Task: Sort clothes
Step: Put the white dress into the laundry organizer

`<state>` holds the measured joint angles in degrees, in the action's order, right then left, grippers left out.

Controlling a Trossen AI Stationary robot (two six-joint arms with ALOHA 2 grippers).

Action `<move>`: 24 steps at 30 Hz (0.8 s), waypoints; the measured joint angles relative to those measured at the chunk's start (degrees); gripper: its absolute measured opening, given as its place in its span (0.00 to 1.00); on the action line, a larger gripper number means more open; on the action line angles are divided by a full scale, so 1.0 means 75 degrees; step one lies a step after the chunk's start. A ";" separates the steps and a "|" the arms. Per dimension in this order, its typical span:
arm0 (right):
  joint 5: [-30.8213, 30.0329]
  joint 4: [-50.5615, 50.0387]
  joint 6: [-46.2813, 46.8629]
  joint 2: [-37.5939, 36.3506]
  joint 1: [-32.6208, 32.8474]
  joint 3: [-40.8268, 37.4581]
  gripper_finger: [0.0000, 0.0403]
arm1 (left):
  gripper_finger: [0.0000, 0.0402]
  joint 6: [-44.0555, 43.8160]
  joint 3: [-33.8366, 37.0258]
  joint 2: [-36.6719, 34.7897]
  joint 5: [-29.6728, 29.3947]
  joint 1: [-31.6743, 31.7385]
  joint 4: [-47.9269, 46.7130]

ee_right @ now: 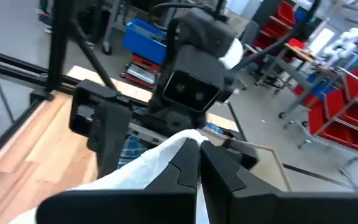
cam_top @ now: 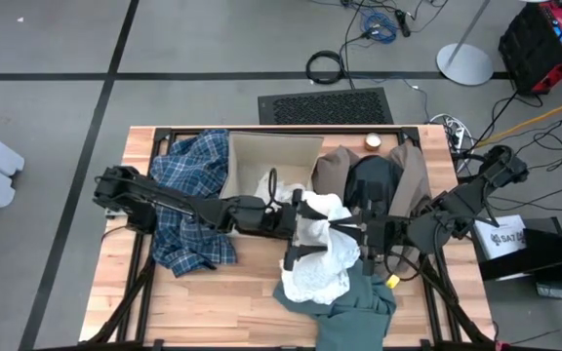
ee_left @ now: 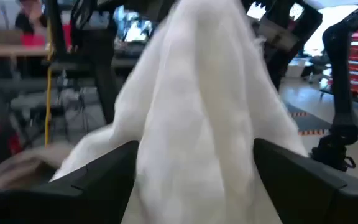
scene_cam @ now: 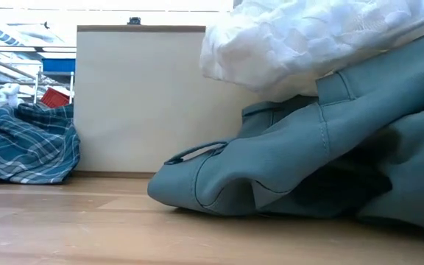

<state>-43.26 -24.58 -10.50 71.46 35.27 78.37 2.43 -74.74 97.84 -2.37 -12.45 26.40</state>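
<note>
Status: sorting under way, not finished.

1. White garment (cam_top: pixel 320 249): held up over the table's middle by the right arm alone. The right gripper (ee_right: pixel 197 163) has its jaws closed tight on a fold of it. The left gripper (ee_left: pixel 194 180) has its fingers set wide apart with the cloth draped between them; it is not gripping the cloth.
2. Blue-white plaid shirt (cam_top: pixel 188 200): lies in a heap on the table's left part, beside the cardboard box (cam_top: pixel 271 156). Judged already set aside.
3. Teal-green piece (cam_top: pixel 359 307): crumpled at the table's front edge under the white garment, partly hanging off. Judged unsorted.
4. Taupe-brown piece (cam_top: pixel 335 166) and dark piece (cam_top: pixel 374 180): piled together on the table's right, behind the right arm. Judged unsorted.
5. Box: upright at the table's back, contents not discernible.

Remaining, by estimate: placing the white garment, then the 3 pieces on the right.
</note>
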 joint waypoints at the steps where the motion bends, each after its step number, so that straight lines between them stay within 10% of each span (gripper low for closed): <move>1: 0.0036 0.0003 0.0020 0.0000 0.0003 0.0000 0.00 | 0.78 0.0202 -0.0040 0.0009 0.0002 -0.0013 -0.0022; 12: 0.0017 -0.0023 -0.0033 -0.0006 0.0005 0.0000 0.00 | 0.08 0.2037 -0.0288 0.0012 -0.1274 -0.0307 -0.0065; 24: -0.1184 -0.1797 0.1138 -0.0387 0.0863 0.0375 0.29 | 0.03 0.2192 -0.0288 -0.0145 -0.1763 -0.0391 -0.0080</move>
<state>-52.15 -38.05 -1.96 68.56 41.74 81.18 18.87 -76.90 96.75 -15.59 -15.38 25.80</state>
